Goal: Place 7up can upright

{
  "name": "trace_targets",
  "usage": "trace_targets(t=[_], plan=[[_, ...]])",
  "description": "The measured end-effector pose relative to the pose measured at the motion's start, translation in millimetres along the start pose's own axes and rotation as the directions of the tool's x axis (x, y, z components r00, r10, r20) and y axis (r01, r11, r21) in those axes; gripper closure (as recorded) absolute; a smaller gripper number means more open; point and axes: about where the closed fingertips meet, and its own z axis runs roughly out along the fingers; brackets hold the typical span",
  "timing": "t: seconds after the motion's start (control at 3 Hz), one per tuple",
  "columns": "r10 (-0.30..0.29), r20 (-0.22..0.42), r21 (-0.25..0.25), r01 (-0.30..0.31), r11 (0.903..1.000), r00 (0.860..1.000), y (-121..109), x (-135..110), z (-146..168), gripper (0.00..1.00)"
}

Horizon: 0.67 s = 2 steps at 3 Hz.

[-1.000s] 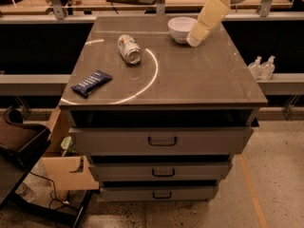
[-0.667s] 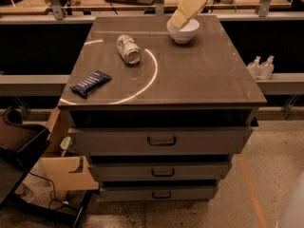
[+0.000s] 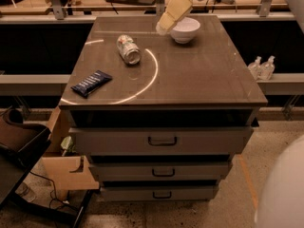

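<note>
Over the far edge: one can lying down

At the back edge of the smooth brown tabletop, my gripper hangs just left of the one round white bowl. I cannot tell whether it is parted or closed. One shiny 7up can lies on its side left of centre, well apart from one flat blue wrapper near the front-left corner.

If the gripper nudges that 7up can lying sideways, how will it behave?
The 7up can lies on its side on the flat cabinet top, so a nudge would probably roll it. Its shiny metal wall looks slippery and may dent if squeezed hard. The gripper hovers farther back, beside the white bowl.
</note>
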Motion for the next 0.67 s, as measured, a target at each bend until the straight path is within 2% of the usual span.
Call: trace_targets(t=[0.33, 0.67], plan=[[0.034, -0.052, 0.008, -0.034, 0.9994, 0.998, 2.9, -23.8, 33.0, 0.00], [0.094, -0.055, 0.005, -0.094, 0.9956, 0.994, 7.6, -48.7, 57.9, 0.00]])
